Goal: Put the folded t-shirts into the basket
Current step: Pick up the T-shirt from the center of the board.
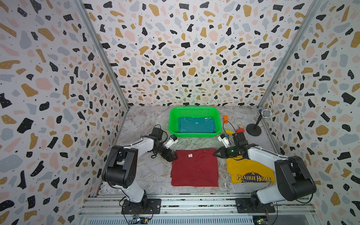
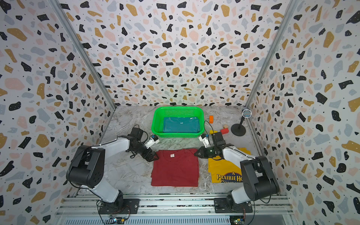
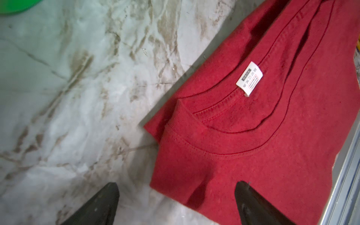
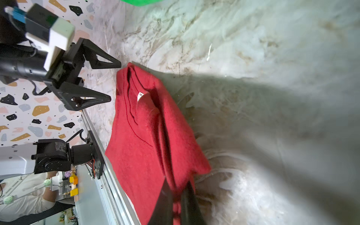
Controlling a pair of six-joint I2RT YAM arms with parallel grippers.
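Observation:
The green basket (image 1: 172, 124) (image 2: 155, 124) stands at the back of the table with the teal t-shirt (image 1: 196, 125) (image 2: 181, 125) lying flat inside it. The dark red t-shirt (image 1: 194, 168) (image 2: 175, 169) (image 3: 253, 136) (image 4: 140, 148) lies in front of it on the marble. My right gripper (image 1: 215, 153) (image 2: 195, 153) (image 4: 176, 183) is shut on a pinch of cloth at the shirt's far right corner. My left gripper (image 1: 173, 156) (image 2: 155, 156) (image 3: 176, 184) is open at the far left corner, one finger over the cloth and one over the table. The yellow "Prairie Home" t-shirt (image 1: 249, 171) (image 2: 224, 172) lies partly under my right arm.
Right of the basket lie small blocks: orange (image 1: 225, 118), red (image 1: 240, 130) and yellow (image 1: 229, 132). A microphone on a round black stand (image 1: 253, 129) sits at the back right corner. An aluminium rail (image 1: 194, 200) carrying both arm bases runs along the table's front edge.

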